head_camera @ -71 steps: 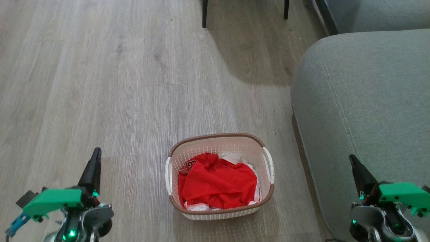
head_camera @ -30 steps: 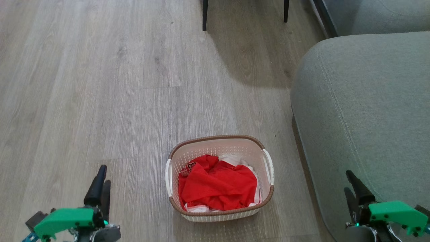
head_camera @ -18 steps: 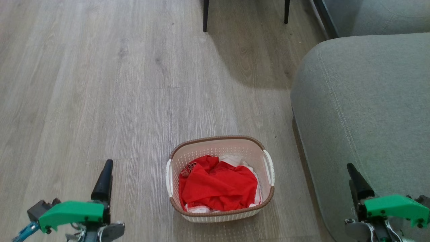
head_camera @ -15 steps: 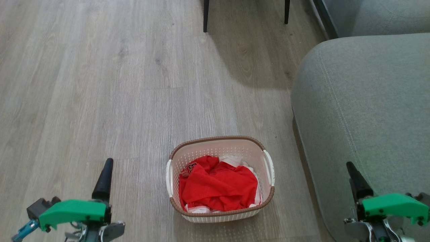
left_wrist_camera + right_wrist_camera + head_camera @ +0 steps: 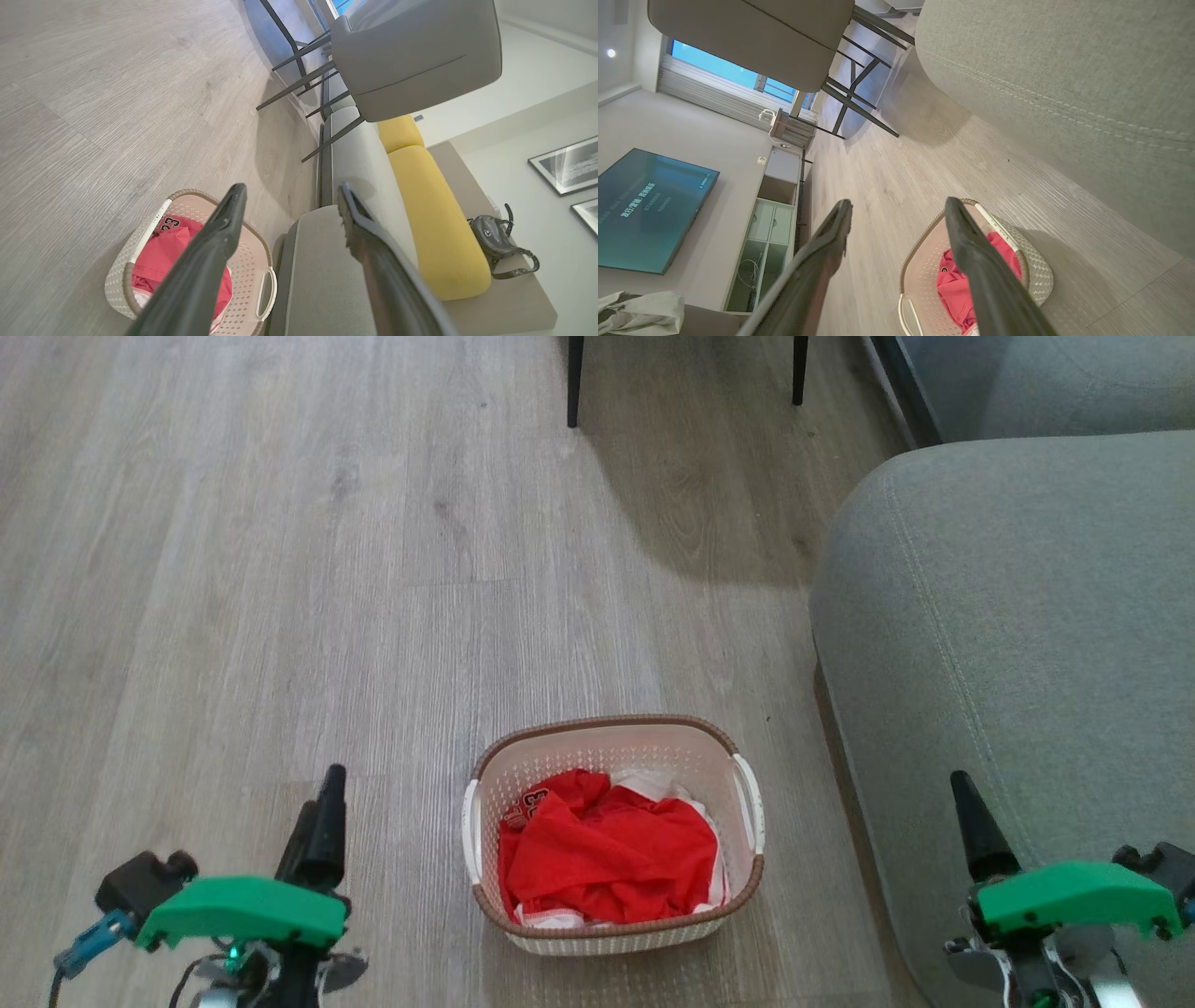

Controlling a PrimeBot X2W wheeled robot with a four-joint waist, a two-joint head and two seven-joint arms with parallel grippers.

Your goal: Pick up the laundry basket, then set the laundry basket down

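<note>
Laundry basket (image 5: pixel 607 751): you have it upright on the wood floor (image 5: pixel 280 569), just beside the grey sofa (image 5: pixel 1008 616) on your right, low in the middle of the head view.
Contents: red clothes (image 5: pixel 607 849) heaped inside, with some white cloth (image 5: pixel 653 779) showing at the edges.
Handles (image 5: pixel 469 831): white, one on each short side. Nothing grips either one.
Left end effector (image 5: pixel 290 190): fingers apart with nothing between them. You see it low on the left in the head view, apart from the basket's left side.
Right end effector (image 5: pixel 899 203): fingers apart and empty. It is low on the right in the head view, seen against the sofa, well apart from the basket.
Background: two dark chair legs (image 5: pixel 573 383) at the top edge of your head view.
</note>
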